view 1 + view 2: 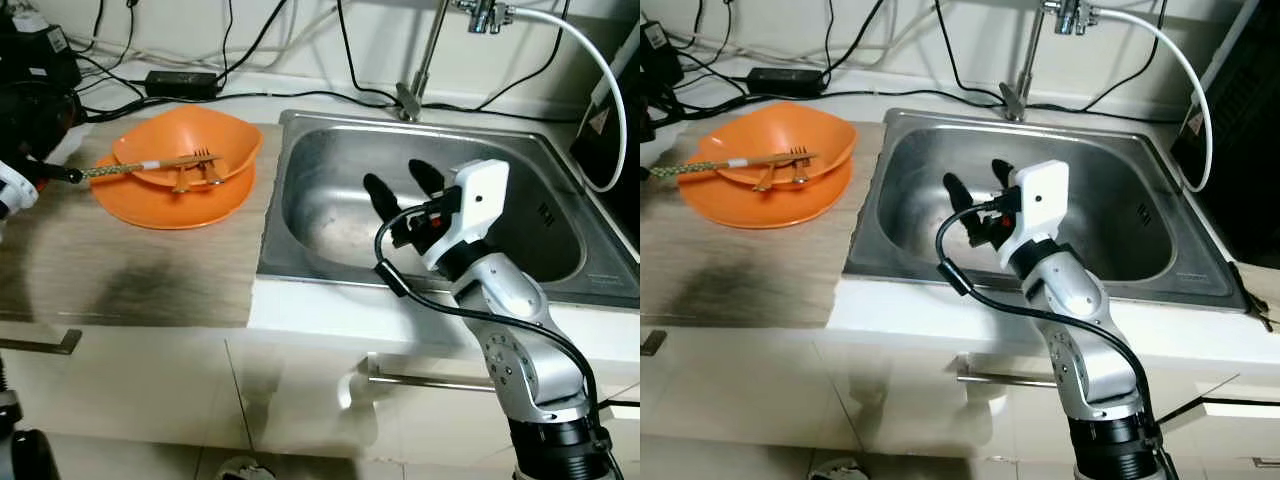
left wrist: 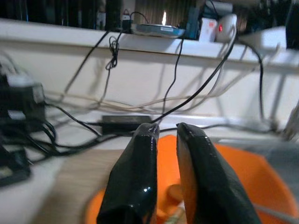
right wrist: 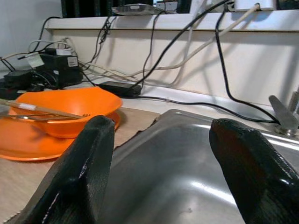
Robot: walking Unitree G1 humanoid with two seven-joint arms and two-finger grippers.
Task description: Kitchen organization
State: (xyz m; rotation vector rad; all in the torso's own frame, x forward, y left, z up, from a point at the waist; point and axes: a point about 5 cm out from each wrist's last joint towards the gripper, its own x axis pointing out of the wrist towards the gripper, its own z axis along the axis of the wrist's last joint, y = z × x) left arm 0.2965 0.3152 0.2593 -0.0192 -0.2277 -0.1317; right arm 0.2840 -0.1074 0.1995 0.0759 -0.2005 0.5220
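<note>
- My right claw [image 1: 403, 186] hung over the steel sink [image 1: 330, 215], its two black fingers spread wide with nothing between them.
- My left claw [image 2: 167, 133] hovered near the orange bowl [image 1: 190, 140]; in the left wrist view its fingers stood almost together with a narrow gap, and I saw nothing held between them.
- The bowl sat nested on an orange plate [image 1: 165, 203] on the wooden surface [image 1: 120, 270], just left of the sink. A fork [image 1: 150, 164] lay across the bowl's rim, with what looked like other small cutlery inside.
- To do this step well, I judged the cutlery should come out before the bowl and plate were lifted, otherwise the fork could slide off.
- Cables and a black power adapter [image 1: 182, 83] lay behind the bowl, so I would have kept the claw low and short of them.
- A small white label showed on a black box [image 3: 58, 65] by the wall; I could not read it.
</note>
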